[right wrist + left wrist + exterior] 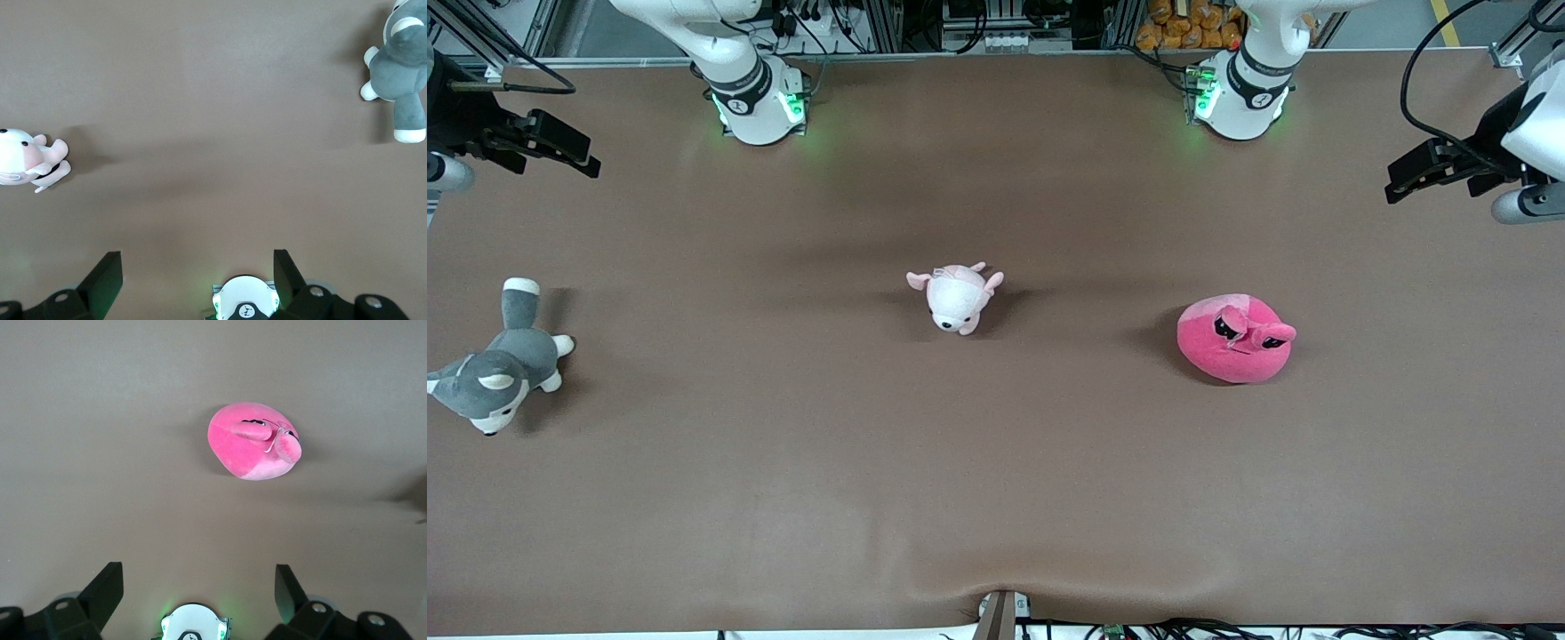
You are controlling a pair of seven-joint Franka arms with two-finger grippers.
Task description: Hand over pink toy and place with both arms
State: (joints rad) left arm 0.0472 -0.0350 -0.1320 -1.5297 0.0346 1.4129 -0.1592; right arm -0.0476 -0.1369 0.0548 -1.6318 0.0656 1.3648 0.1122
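Pink toy (1234, 340) (255, 441) on brown table (783, 489) toward left arm's end, untouched; pale plush (957, 298) mid-table, husky plush (500, 364) at right arm's end; left gripper (1423, 173) (199, 587) & right gripper (560, 147) (197, 267) raised at table ends, fingers apart, empty.

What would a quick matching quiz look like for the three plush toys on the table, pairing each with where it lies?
Things:
1. pink toy
2. pale pink-and-white plush
3. grey husky plush

Places:
A. mid-table, between the other two
B. toward the right arm's end of the table
C. toward the left arm's end of the table

Pairs: 1-C, 2-A, 3-B
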